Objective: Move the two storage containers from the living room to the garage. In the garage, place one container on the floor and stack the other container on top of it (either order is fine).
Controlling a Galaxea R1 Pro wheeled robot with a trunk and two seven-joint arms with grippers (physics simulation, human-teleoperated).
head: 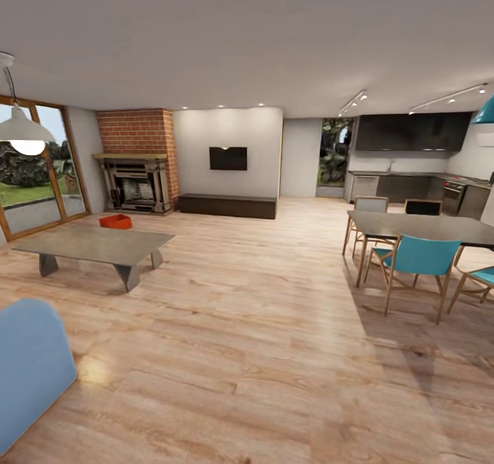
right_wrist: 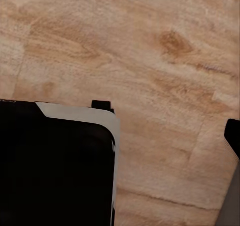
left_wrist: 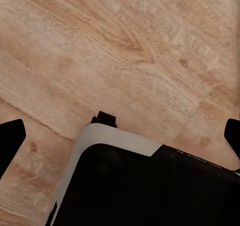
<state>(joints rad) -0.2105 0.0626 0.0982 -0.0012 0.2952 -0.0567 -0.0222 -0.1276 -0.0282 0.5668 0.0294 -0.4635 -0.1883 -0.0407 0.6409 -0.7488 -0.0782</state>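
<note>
An orange-red storage container sits on the living room's wood plank floor, behind the grey low table and before the brick fireplace. The left gripper hangs spread wide over planks; the right gripper's state cannot be told. No writing is legible.

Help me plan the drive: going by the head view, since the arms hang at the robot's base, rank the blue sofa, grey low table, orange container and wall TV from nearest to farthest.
1. Blue sofa, near left corner.
2. Grey low table, left, mid-room.
3. Orange container, on the floor behind the table.
4. Wall TV, far wall, centre.
</note>
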